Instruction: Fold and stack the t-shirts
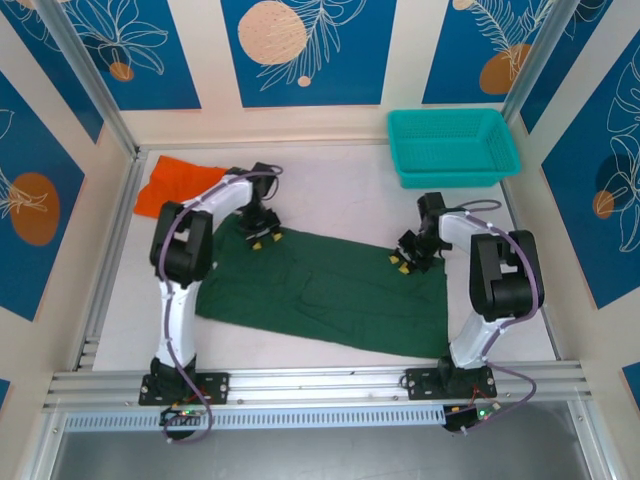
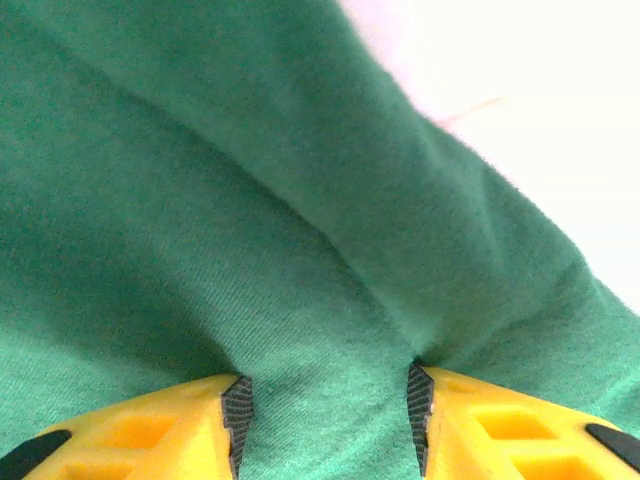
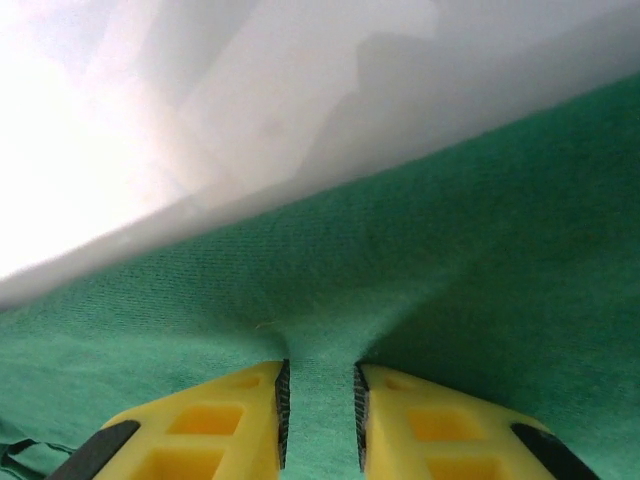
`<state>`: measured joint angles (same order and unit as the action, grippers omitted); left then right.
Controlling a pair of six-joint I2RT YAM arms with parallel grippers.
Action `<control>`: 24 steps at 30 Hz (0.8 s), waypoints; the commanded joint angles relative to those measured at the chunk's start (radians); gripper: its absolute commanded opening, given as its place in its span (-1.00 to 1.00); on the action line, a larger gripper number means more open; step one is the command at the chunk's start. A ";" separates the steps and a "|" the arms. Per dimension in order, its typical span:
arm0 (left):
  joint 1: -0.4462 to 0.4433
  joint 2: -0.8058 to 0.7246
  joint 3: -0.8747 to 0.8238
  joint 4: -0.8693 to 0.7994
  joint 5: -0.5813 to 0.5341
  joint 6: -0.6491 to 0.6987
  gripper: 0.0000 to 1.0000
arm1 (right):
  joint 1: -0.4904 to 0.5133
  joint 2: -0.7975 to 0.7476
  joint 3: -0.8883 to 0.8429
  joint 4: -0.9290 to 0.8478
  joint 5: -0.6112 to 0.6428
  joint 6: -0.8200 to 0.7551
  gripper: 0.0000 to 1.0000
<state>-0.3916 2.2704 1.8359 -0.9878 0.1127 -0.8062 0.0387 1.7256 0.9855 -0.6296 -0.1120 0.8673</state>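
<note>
The orange t-shirt lies folded in the far left corner of the surface; the left gripper sits low on the far left edge of the green t-shirt, its fingers part open over the cloth; the shirt itself lies spread across the middle; the right gripper is at the far right edge, its fingers still apart over the cloth; the teal basket stands apart at the far right. The fold likely goes best if both arms lift together and level, keeping that edge taut, then lay it toward the near hem.
</note>
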 commanded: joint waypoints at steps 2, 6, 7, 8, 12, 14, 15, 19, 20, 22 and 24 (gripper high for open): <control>-0.043 0.260 0.327 -0.004 0.035 0.005 -0.06 | -0.080 -0.045 0.007 -0.078 -0.032 -0.027 -0.44; -0.043 0.512 0.820 -0.027 0.072 0.053 -0.06 | -0.117 -0.077 0.045 -0.107 -0.052 -0.070 -0.44; -0.042 0.560 0.910 -0.001 0.089 0.053 -0.05 | -0.116 -0.093 0.059 -0.116 -0.045 -0.080 -0.42; -0.041 0.584 0.952 0.042 0.101 0.052 -0.04 | -0.113 -0.111 0.077 -0.132 -0.035 -0.090 -0.41; -0.025 0.556 0.954 0.184 0.113 0.051 0.22 | -0.088 -0.181 0.148 -0.190 -0.010 -0.126 -0.37; -0.017 0.507 0.953 0.185 0.107 0.084 0.42 | -0.058 -0.216 0.166 -0.220 -0.011 -0.147 -0.36; -0.012 0.475 0.952 0.176 0.105 0.109 0.50 | -0.035 -0.231 0.168 -0.230 -0.023 -0.164 -0.35; 0.010 0.328 0.902 0.100 0.091 0.194 0.67 | 0.099 -0.275 0.125 -0.255 -0.094 -0.231 -0.34; 0.017 0.292 0.874 0.071 0.072 0.203 0.67 | 0.136 -0.279 0.105 -0.256 -0.105 -0.245 -0.35; 0.037 0.200 0.784 -0.009 0.006 0.204 0.64 | 0.224 -0.279 0.059 -0.262 -0.137 -0.255 -0.36; 0.055 0.106 0.638 -0.056 -0.061 0.168 0.53 | 0.294 -0.275 0.015 -0.253 -0.175 -0.260 -0.38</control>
<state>-0.3763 2.5534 2.5885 -0.9199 0.1581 -0.6449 0.2535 1.4502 1.0653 -0.8192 -0.1970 0.6559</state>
